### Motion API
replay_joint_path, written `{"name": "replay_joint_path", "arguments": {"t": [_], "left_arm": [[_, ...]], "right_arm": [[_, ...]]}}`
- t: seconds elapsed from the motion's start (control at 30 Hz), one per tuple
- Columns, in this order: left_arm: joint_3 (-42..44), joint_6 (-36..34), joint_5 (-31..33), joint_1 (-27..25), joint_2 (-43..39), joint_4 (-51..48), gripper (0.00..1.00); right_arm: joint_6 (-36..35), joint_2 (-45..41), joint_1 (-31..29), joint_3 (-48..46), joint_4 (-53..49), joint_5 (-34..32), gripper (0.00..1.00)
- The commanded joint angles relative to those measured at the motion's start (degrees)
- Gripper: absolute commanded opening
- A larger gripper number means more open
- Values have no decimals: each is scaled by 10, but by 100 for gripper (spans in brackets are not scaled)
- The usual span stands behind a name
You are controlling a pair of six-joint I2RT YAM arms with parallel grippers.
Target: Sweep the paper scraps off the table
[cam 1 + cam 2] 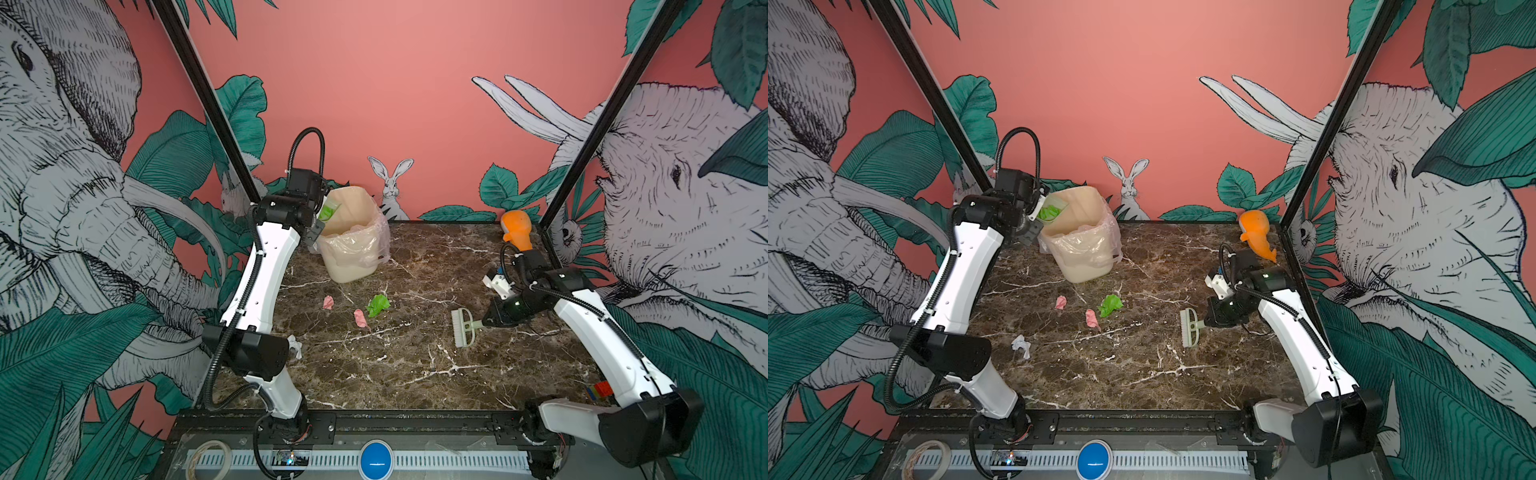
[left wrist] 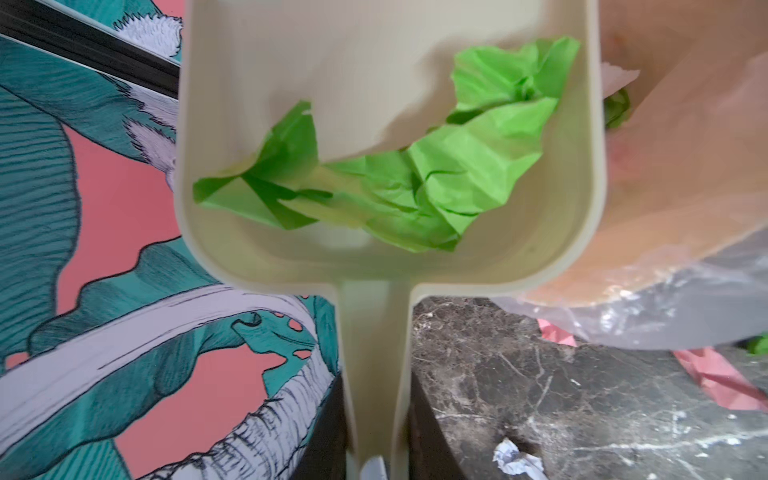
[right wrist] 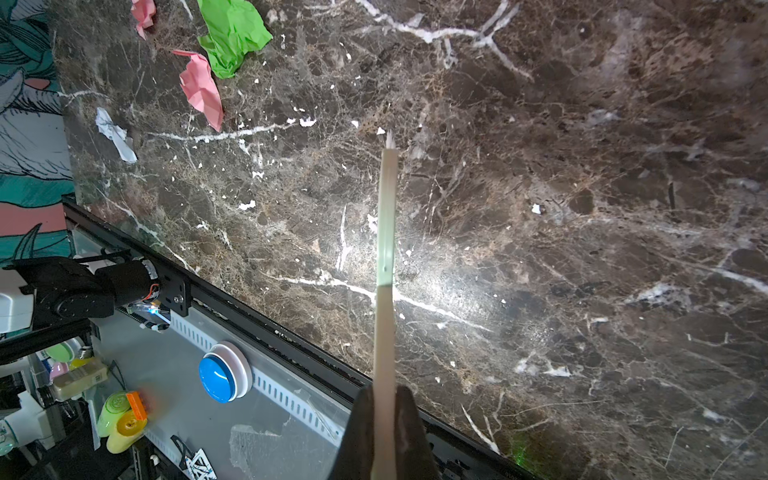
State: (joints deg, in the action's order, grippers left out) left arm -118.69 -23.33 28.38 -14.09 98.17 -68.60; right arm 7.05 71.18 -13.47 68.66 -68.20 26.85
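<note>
On the table (image 1: 399, 374) lie two pink paper scraps (image 1: 328, 302) (image 1: 360, 319), a green one (image 1: 378, 305) and a white one (image 1: 295, 345) beside my left arm. My left gripper (image 2: 375, 461) is shut on the handle of the pale green dustpan (image 2: 374, 249). It holds the pan raised and tilted at the mouth of the bin (image 1: 349, 270). Crumpled green paper (image 2: 436, 178) lies inside the pan. My right gripper (image 3: 384, 415) is shut on the handle of a small brush (image 1: 464, 328), which is low over the table at the right.
The cream bin has a clear plastic liner and stands at the back left; a green scrap (image 2: 617, 109) shows inside it. An orange carrot-shaped toy (image 1: 516, 230) sits in the back right corner. A black frame (image 1: 415, 419) edges the table's front.
</note>
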Motion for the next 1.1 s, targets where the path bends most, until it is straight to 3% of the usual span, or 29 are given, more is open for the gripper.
{"name": "replay_joint_path", "arguments": {"t": [0.0, 0.27, 0.47, 0.73, 1.07], "left_arm": [[-18, -73, 80, -18, 3, 12, 6], [38, -187, 218, -60, 12, 93, 4], [129, -335, 300, -90, -11, 254, 3], [240, -499, 338, -109, -45, 445, 3], [253, -524, 336, -109, -59, 469, 2]], "right_arm": [[-10, -7, 3, 0, -11, 11, 0], [-11, -2, 3, 13, -18, 11, 0], [-15, -1, 3, 17, -25, 8, 0], [-14, 0, 3, 17, -22, 10, 0], [-17, 10, 3, 30, -23, 14, 0]]}}
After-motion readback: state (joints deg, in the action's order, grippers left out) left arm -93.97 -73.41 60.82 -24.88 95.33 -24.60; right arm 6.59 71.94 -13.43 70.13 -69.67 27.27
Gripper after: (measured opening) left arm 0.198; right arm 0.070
